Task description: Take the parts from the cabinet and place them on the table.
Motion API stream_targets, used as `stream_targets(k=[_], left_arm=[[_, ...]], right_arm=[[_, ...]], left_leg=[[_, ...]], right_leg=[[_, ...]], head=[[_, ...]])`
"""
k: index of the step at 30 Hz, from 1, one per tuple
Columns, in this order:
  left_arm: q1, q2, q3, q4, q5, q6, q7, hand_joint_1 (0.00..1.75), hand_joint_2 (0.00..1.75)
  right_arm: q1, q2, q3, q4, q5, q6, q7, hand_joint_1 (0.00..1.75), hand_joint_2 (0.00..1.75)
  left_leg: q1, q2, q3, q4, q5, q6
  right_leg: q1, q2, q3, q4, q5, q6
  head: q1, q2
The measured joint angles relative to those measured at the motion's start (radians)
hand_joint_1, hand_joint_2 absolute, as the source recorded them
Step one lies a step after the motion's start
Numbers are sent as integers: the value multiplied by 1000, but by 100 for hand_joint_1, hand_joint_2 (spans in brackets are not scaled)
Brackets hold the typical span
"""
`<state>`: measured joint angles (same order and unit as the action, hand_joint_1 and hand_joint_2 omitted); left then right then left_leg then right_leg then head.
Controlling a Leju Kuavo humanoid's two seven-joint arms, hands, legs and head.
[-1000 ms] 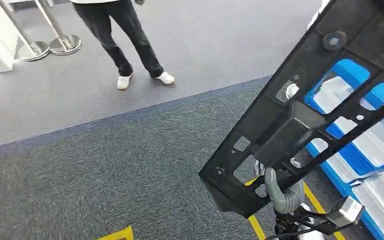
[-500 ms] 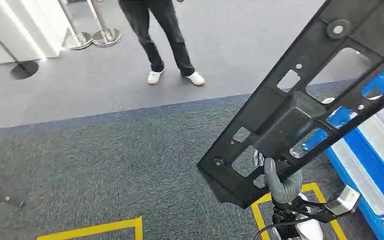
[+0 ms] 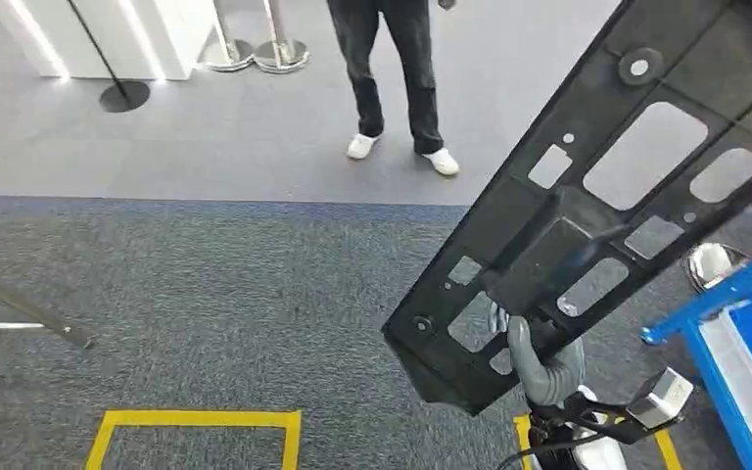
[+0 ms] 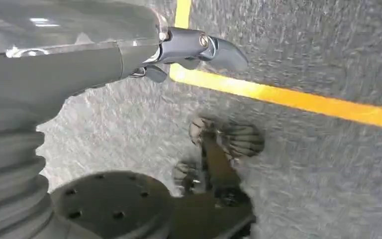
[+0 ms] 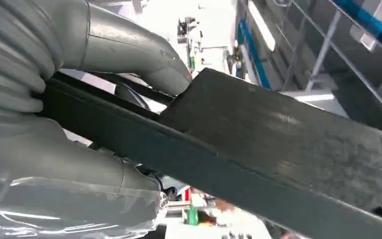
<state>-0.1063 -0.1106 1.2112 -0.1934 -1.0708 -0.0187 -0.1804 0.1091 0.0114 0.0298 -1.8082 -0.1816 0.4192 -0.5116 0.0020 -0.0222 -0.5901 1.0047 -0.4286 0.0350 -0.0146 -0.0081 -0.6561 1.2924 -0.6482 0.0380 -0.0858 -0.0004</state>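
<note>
View change: the whole head view has swung since the earlier frames. The blue rack [image 3: 744, 333] now sits at the far right edge, the person's legs [image 3: 397, 69] have shifted toward the middle top, and a yellow floor outline [image 3: 196, 431] has come in at lower left. That is camera motion, not movement of the things.

Item: black plastic panel [image 3: 587, 206], long, flat, with cut-out windows and small holes. Long axis runs diagonally, low end near the robot's body, high end passing out at the upper right of the head view. Carried in the air above the grey carpet [image 3: 206, 294], tilted.

Right hand [image 3: 540, 364]: grey fingers wrapped around a rib at the panel's low end, gripping it; the right wrist view shows the thumb [image 5: 139, 55] curled over the panel's edge.

Left hand [image 4: 189, 50]: hangs above the carpet and a yellow floor line [image 4: 288, 97], fingers partly curled, holding nothing.

Also present: stanchion bases [image 3: 255, 54]; white shoes [image 3: 401, 154].
</note>
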Motion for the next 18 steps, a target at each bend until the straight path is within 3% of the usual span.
stream_targets(k=[1, 2, 3, 4, 5, 6, 8, 10, 11, 12, 13, 15, 16, 17, 18], left_arm=[[1, 0, 0, 0, 0, -3, -2, 0, 175], [3, 0, 0, 0, 1, -5, -3, 0, 175], [4, 0, 0, 0, 1, -5, -4, 0, 175], [4, 0, 0, 0, 1, -5, -6, 0, 175], [3, -1, 0, 0, 2, -5, -7, 0, 175], [2, -2, 0, 0, 3, -7, -8, 0, 175], [0, -2, 0, 0, 3, -8, -9, 0, 175], [5, -2, 0, 0, 4, -8, -9, 0, 175], [6, 0, 0, 0, 5, -8, -10, 0, 175], [8, 0, 0, 0, 5, -8, -10, 0, 175], [5, 0, 0, 0, 6, -8, -11, 0, 175], [1, -2, 0, 0, 6, -10, -15, 0, 175], [1, -3, 0, 0, 5, -10, -18, 0, 175], [3, -4, 0, 0, 5, -10, -21, 0, 175], [4, -4, 0, 0, 5, -11, -24, 0, 175]], right_arm=[[4, 0, 0, 0, 0, 0, 0, 164, 175], [5, 0, 0, 0, 0, 0, 0, 164, 175], [5, 0, 0, 0, 0, 0, 0, 164, 175], [5, 0, 0, 0, 0, 0, 0, 164, 175], [5, 0, 0, 0, 0, 0, 0, 164, 175], [4, 0, 0, 0, 0, 0, 0, 164, 175], [5, 0, 0, -2, 0, 1, 1, 164, 175], [3, 0, 0, -2, 0, 2, 1, 164, 175], [-1, 0, 0, -3, 0, 2, 1, 164, 175], [-3, 1, 1, -3, 0, 3, 1, 164, 175], [-4, 2, 2, -3, 0, 4, 1, 164, 175], [-3, 2, 0, -3, -1, 6, 2, 164, 175], [-3, 2, 0, -3, -1, 6, 3, 164, 175], [-3, 2, 0, -3, -1, 7, 3, 164, 175], [-4, 2, 0, -3, -2, 7, 3, 164, 175]], left_leg=[[-1, -15, 0, 1, 0, 0], [-1, -27, 1, 2, 0, 0], [0, -41, 1, 5, -1, -1], [0, -56, 2, 9, -3, -4], [1, -70, 1, 14, -6, -9], [-3, -79, -3, 21, -9, -14], [1, -95, -14, 23, -6, -24], [4, -116, -19, 18, -2, -39], [8, -106, -19, 28, -9, -41], [-1, -49, -33, 61, -31, -46], [0, -17, -66, 124, -68, -50], [5, 8, -144, 281, -135, -55], [7, 11, -168, 331, -145, -57], [8, 13, -165, 325, -129, -56], [8, 16, -135, 271, -93, -54]], right_leg=[[0, 1, -23, 34, 2, 0], [0, 2, -21, 18, 27, -1], [0, 3, 0, -38, 70, -3], [-2, 12, 38, -131, 127, -5], [-5, 40, 77, -221, 173, -6], [-8, 89, 91, -254, 163, -10], [-6, 76, 90, -264, 163, -14], [-2, 58, 93, -268, 166, -29], [-8, 41, 99, -277, 170, -38], [-6, 35, 104, -282, 170, -42], [-4, 20, 105, -283, 169, -47], [2, -10, 106, -283, 165, -53], [5, -24, 107, -282, 163, -54], [6, -37, 109, -282, 161, -54], [8, -50, 112, -282, 159, -53]], head=[[0, 0], [0, 0], [0, 0], [0, 0], [0, 0], [0, 0], [0, 0], [0, 0], [0, 0], [0, 0], [0, 0], [0, 0], [0, 0], [0, 0], [0, 0]])
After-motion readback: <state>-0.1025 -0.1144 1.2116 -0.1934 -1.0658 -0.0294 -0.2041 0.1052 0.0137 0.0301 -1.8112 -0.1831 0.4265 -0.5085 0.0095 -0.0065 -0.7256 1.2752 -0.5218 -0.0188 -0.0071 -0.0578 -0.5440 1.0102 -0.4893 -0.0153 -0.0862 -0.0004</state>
